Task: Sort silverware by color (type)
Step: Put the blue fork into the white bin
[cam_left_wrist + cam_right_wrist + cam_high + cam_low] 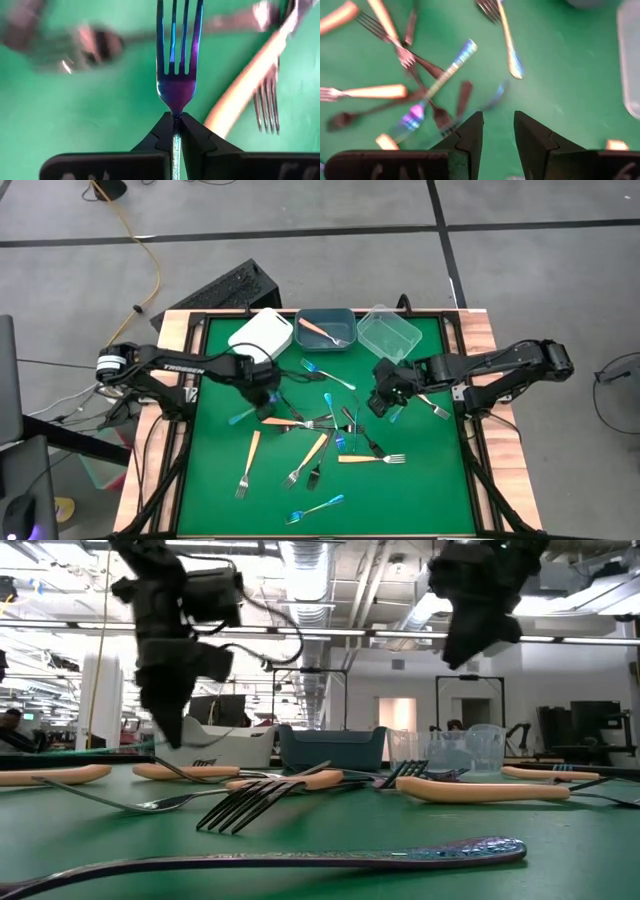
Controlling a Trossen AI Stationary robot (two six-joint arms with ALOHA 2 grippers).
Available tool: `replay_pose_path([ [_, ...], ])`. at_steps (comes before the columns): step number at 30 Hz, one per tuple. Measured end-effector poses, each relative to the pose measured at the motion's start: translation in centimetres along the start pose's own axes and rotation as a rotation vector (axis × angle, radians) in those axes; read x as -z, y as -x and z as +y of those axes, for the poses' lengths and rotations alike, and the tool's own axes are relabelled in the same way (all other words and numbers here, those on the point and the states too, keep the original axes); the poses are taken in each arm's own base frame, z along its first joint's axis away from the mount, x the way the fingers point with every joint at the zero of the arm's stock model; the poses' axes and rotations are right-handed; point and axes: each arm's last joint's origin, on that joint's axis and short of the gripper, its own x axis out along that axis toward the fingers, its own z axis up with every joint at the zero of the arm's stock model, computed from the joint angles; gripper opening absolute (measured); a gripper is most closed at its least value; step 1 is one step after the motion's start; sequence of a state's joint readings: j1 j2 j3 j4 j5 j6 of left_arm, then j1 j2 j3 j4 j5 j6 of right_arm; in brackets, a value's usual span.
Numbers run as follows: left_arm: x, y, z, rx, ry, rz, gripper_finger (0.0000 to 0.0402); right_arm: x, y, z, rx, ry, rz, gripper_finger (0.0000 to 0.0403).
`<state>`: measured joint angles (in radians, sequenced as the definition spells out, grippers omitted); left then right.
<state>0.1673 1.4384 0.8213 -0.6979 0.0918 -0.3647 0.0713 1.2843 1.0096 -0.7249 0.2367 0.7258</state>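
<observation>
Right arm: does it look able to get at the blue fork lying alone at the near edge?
Probably yes: the right hand is open and empty, and the blue fork lies apart from the other silverware with bare mat around it.

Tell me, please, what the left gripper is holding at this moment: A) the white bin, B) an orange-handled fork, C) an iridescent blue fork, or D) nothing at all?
C. In the left wrist view, the left gripper has its fingers shut on the thin handle of the blue fork, whose blue-purple tines point away from the camera above the green mat.
</observation>
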Motion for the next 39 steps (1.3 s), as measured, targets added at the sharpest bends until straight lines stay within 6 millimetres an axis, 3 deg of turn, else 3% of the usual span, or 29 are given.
replay_pose_path([
  [6, -3.1, 3.7, -1.7, -0.006, -0.018, -0.138, 0.0001, -1.4, 0.1, 1.1, -0.118, 0.03, -0.143, 0.0127],
  [15, -8.3, 12.4, -4.5, 0.094, -0.154, -0.525, 0.0001, -5.8, 1.4, 2.0, -0.331, 0.181, -0.52, 0.0127],
  [25, -11.0, 20.5, -6.2, 0.154, -0.222, -0.924, 0.0, -8.5, 2.4, 1.0, -0.424, 0.219, -0.722, 0.0127],
  [32, -11.5, 22.0, -6.8, 0.271, -0.24, -1.041, 0.0, -9.3, 3.5, 1.3, -0.459, 0.311, -0.874, 0.0179],
  [39, -11.7, 22.2, -6.7, 0.235, -0.239, -1.08, 0.0001, -9.4, 3.6, 1.3, -0.483, 0.268, -0.872, 0.025],
])
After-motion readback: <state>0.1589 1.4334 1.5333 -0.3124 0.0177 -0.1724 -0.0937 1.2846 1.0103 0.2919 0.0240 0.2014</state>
